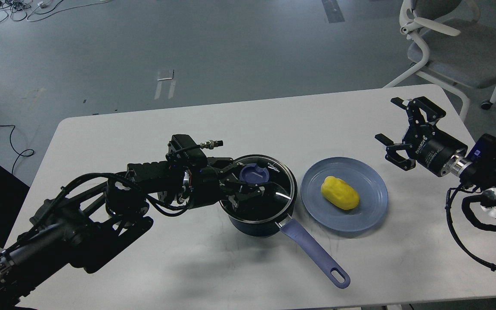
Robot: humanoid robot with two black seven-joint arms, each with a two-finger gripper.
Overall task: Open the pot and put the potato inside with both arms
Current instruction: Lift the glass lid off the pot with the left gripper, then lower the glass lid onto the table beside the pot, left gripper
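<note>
A dark blue pot with a long blue handle stands in the middle of the white table. A glass lid with a blue knob sits on it. My left gripper comes in from the left, and its fingers close on the knob's near side. A yellow potato lies on a blue plate just right of the pot. My right gripper is open and empty. It hovers above the table to the right of the plate, pointing left.
The white table has its right edge near my right arm. A grey office chair stands beyond the table's far right corner. Cables lie on the floor at the far left.
</note>
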